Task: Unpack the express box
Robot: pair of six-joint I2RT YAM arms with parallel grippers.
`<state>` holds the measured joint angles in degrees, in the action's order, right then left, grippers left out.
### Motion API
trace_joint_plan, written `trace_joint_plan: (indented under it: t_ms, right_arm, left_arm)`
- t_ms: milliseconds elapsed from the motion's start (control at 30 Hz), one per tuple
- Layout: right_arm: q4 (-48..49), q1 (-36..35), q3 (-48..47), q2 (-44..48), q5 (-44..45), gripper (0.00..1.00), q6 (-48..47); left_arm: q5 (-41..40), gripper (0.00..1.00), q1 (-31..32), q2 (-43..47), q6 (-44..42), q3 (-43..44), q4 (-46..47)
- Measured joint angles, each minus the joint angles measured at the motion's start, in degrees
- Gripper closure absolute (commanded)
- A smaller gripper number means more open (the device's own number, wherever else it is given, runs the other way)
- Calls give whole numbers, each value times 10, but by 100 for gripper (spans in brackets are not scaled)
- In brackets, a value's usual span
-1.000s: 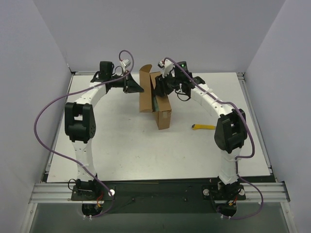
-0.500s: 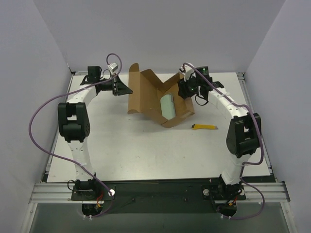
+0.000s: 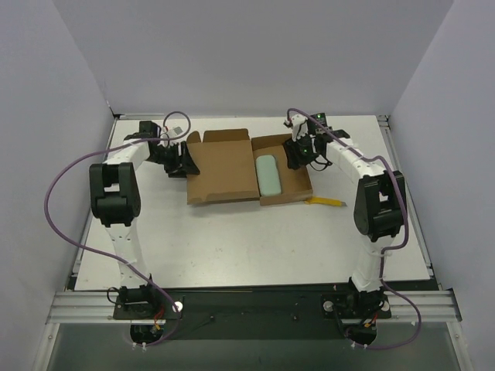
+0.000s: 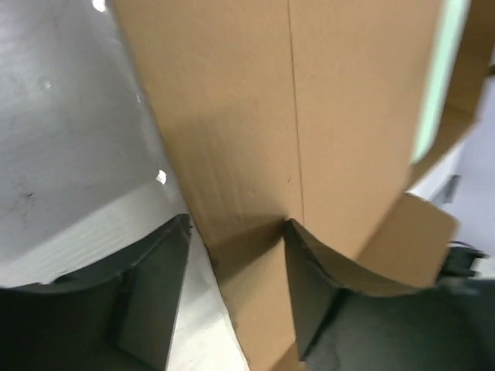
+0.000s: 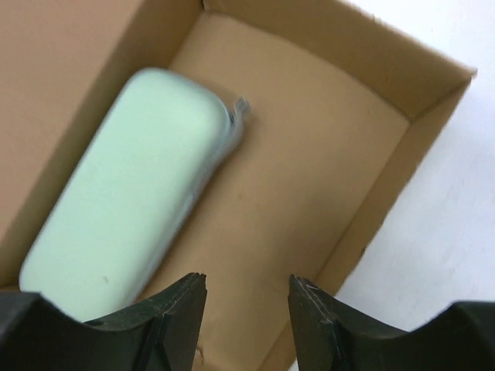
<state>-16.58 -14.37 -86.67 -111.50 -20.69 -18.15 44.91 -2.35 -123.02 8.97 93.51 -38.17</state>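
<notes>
From above, the express box [image 3: 224, 166] lies open and flat on the worktop [image 3: 232, 239]. Left wrist: the left hand [image 4: 238, 224] is spread around a box flap (not pinching it). Right wrist: the right hand [image 5: 247, 282] is spread and empty, over the box floor.

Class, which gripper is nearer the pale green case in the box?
Right. The right gripper hovers over the express box beside the case; the left gripper sits at the lid's far edge.
</notes>
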Motion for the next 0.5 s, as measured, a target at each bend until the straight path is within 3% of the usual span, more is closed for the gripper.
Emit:
trace_joint_plan:
  t_ms: [133, 367, 500]
  right_arm:
    - [0, -16, -42, -19, -7, 47, 15]
    - [-2, -53, -66, -34, -10, 20, 50]
    - [-1, -71, -78, -55, -5, 15, 88]
  left_arm:
    - [-72, 19, 16, 4, -30, 3, -29]
    - [-97, 17, 3, 25, -62, 63, -40]
    - [-84, 17, -4, 43, -64, 77, -33]
